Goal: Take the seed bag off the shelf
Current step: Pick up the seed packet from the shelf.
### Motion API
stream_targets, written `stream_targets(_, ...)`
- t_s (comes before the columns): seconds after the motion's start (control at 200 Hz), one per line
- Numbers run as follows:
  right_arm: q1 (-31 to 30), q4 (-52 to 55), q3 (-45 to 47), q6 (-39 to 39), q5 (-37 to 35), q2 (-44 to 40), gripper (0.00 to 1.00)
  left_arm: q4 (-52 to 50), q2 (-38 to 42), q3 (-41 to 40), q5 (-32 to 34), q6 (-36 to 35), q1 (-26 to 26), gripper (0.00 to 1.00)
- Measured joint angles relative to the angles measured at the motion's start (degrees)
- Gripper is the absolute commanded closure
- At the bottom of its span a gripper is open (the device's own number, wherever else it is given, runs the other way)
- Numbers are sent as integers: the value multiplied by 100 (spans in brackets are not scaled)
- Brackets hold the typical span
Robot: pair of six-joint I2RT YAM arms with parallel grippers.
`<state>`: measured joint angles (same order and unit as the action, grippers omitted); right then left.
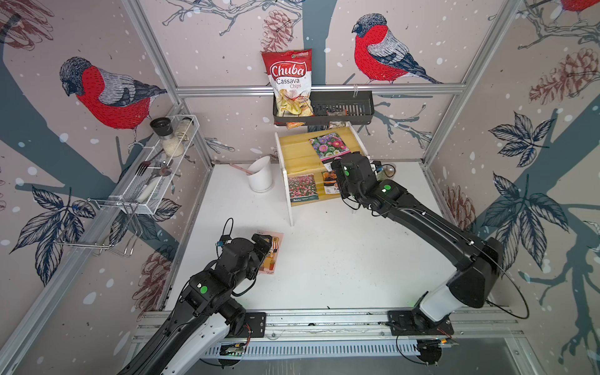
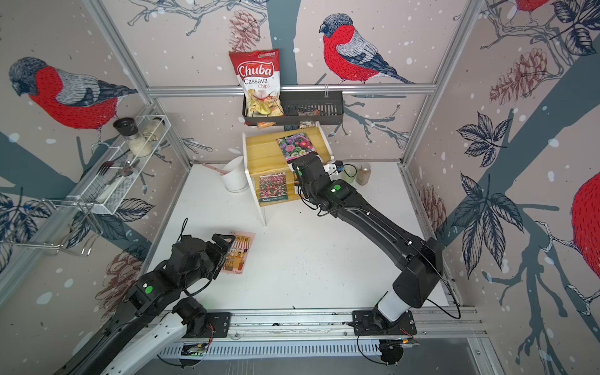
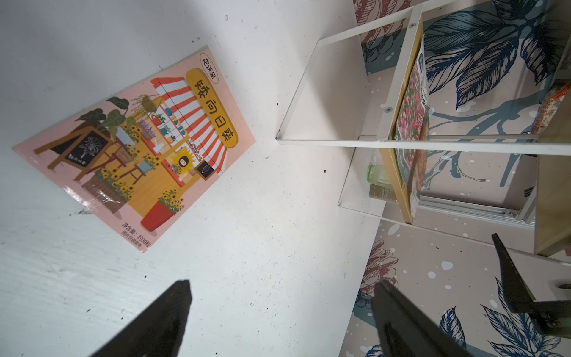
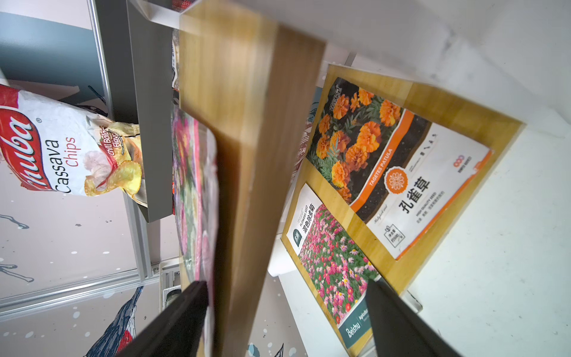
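The shelf [image 1: 295, 149] [image 2: 263, 152] stands at the back of the table in both top views. A seed bag with mixed flowers [image 1: 329, 146] [image 2: 295, 144] lies on its top board. My right gripper [image 4: 285, 284] is at that board's front edge, open. One finger sits over the bag's edge [image 4: 191, 191] and the other under the board [image 4: 247, 123]. Two more seed bags lie on the lower board, a pink‑flower one [image 4: 333, 262] and a marigold one [image 4: 386, 163]. My left gripper [image 3: 281, 283] hangs open and empty beside a pink seed bag [image 3: 139, 148] [image 1: 272, 251] flat on the table.
A white cup [image 1: 259, 175] stands left of the shelf. Above the shelf a black slotted basket [image 1: 341, 104] holds a chips bag [image 1: 289, 81]. A white wire rack [image 1: 162, 162] with utensils hangs on the left wall. Small jars [image 2: 363, 173] stand to the shelf's right.
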<state>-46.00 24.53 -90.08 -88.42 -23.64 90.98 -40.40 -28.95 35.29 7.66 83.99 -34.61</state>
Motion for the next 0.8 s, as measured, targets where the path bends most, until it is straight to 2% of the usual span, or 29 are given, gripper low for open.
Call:
stream_targets(0.29,-103,-50,212,22,46,-229,26,-79,2,105,-7,-79,0,5)
stream_targets(0.575,-151,-131,400,160,98,-470,37,-120,22,146,-9,-144,22,5)
stream_targets(0.8,-208,-256,544,321,136,-664,51,-146,-26,251,-9,-195,22,5)
